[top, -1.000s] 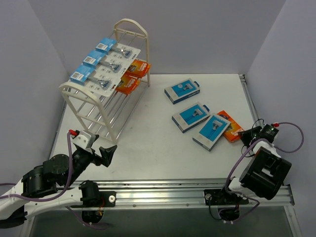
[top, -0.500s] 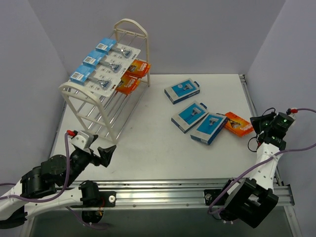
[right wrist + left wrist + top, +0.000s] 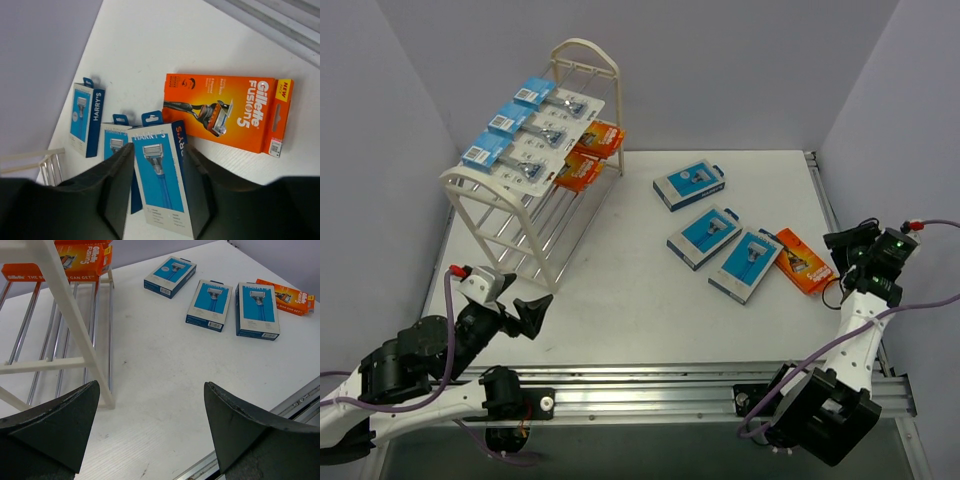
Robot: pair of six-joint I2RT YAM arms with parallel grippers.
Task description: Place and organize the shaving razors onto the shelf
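Orange box (image 3: 802, 262) right of shelf (image 3: 586, 44) | we judge it light, stiff, slick | we pinch across long edges | right gripper (image 3: 845, 240) narrowly parted, empty | left gripper (image 3: 151, 405) wide

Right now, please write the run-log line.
left end effector: open | right end effector: open | orange box: on table | shelf: partly filled

White tabletop (image 3: 640, 300), pale lilac walls (image 3: 720, 70), metal rail (image 3: 650, 385) along near edge
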